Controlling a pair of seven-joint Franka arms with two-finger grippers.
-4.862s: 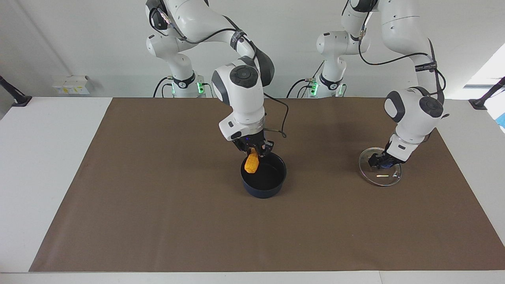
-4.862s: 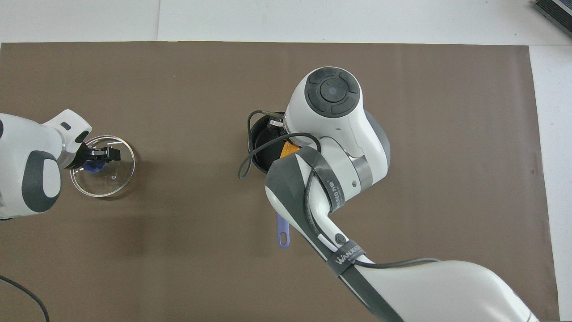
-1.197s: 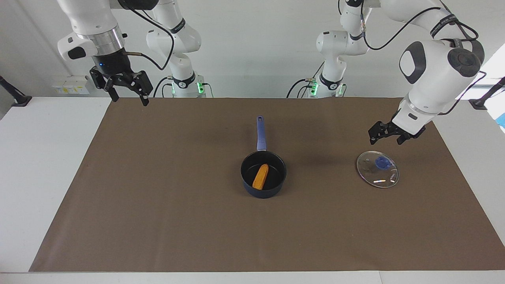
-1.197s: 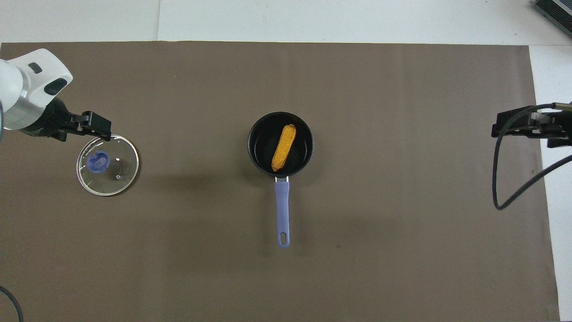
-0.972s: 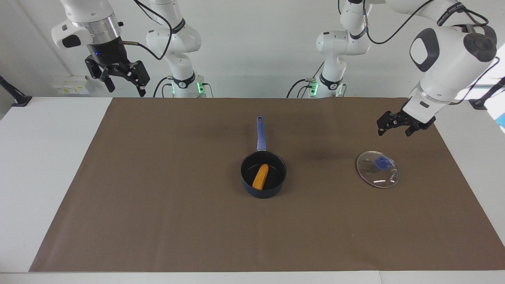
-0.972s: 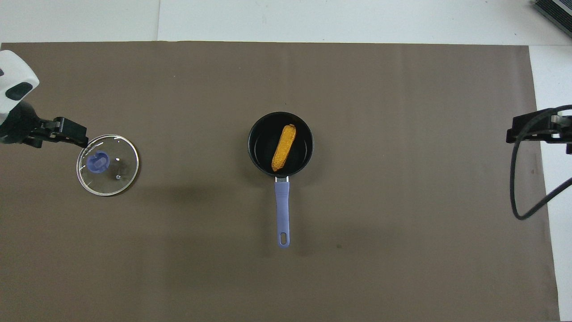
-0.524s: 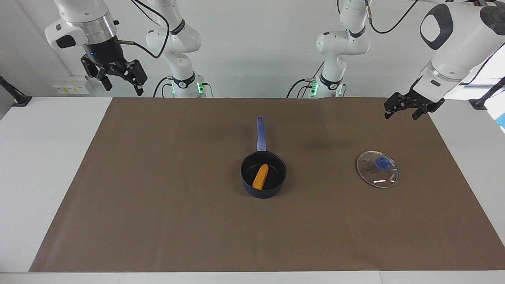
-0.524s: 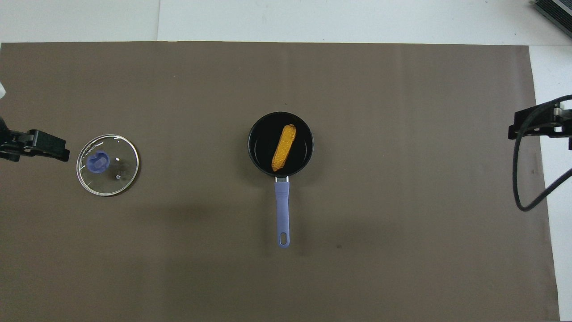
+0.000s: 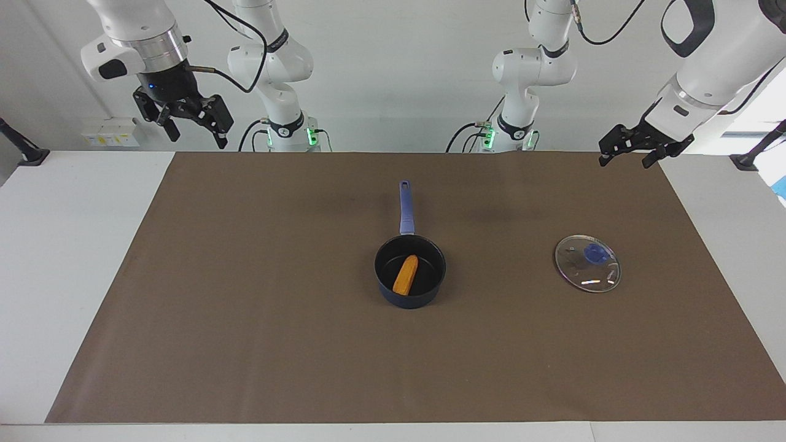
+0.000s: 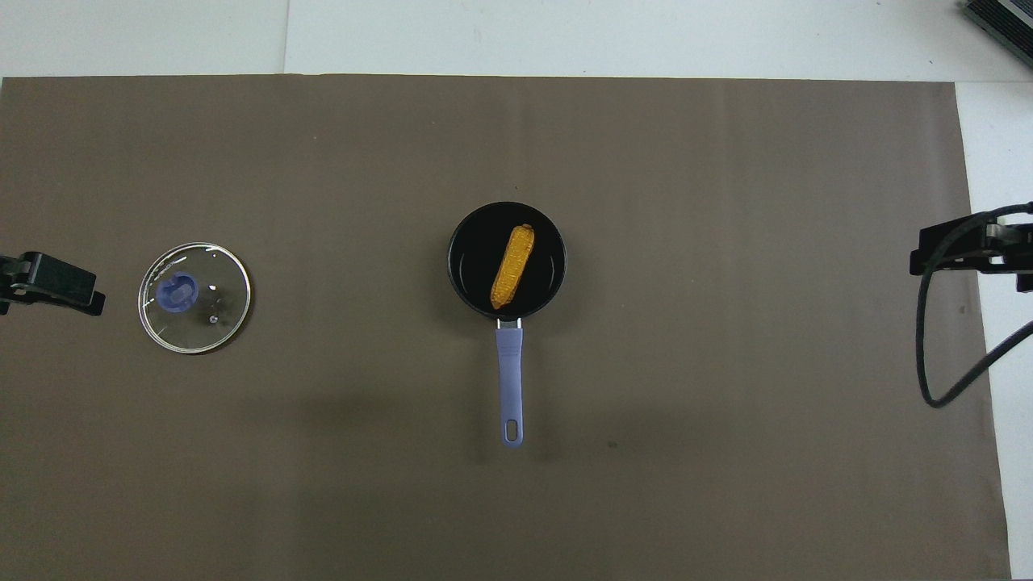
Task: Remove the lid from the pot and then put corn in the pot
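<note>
The navy pot [image 9: 382, 283] [image 10: 463, 282] stands mid-mat, its blue-purple handle [image 9: 405, 207] [image 10: 509, 379] pointing toward the robots. The yellow-orange corn [image 9: 405, 274] [image 10: 512, 267] lies inside the pot. The glass lid [image 9: 587, 263] [image 10: 194, 298] with its blue knob lies flat on the mat toward the left arm's end. My left gripper [image 9: 631, 152] [image 10: 50, 287] is open and empty, raised over the mat's edge at the left arm's end. My right gripper [image 9: 193, 131] [image 10: 964, 248] is open and empty, raised high over the mat's edge at the right arm's end.
A brown mat [image 9: 245, 344] [image 10: 726, 444] covers most of the white table [image 9: 73, 258]. A black cable [image 10: 936, 347] hangs from the right gripper. Small white boxes [image 9: 110, 132] sit at the table's edge near the right arm's base.
Earlier the right gripper held the corn over the pot and the left held the lid's knob. Both let go. The left gripper keeps rising away from the lid; the right hovers.
</note>
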